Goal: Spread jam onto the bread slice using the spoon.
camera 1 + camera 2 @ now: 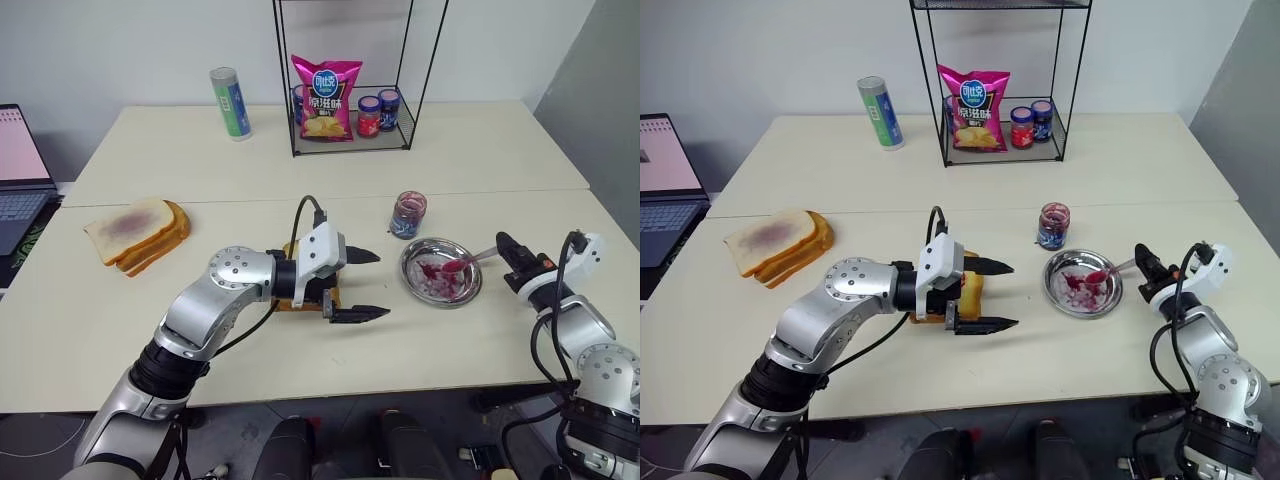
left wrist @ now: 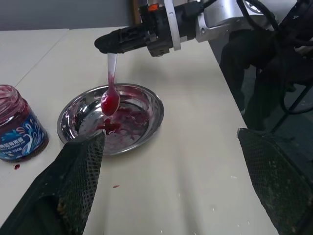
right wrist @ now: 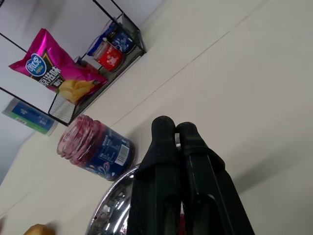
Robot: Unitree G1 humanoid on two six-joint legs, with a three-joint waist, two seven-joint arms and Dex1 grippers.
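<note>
My left gripper [image 1: 383, 285] stands open and level above the table's middle, pointing right toward the steel dish [image 1: 408, 270]. The golden-brown bread slice [image 1: 971, 292] lies under and behind its fingers, mostly hidden; nothing is between the fingertips. My right gripper [image 1: 503, 243] is shut on the handle of the spoon [image 1: 465, 263]. The spoon's bowl [image 2: 110, 102] dips into the dish and is coated in dark red jam. More jam [image 2: 122, 122] is smeared over the dish floor.
An open jam jar [image 1: 408, 214] stands just behind the dish. Stacked, purple-smeared slices [image 1: 138, 232] lie at the left. A wire rack [image 1: 405, 147] at the back holds a pink crisp bag [image 1: 326, 97] and lidded jars [image 1: 370, 116]. A can [image 1: 230, 103] and a laptop [image 1: 20, 170] are further left.
</note>
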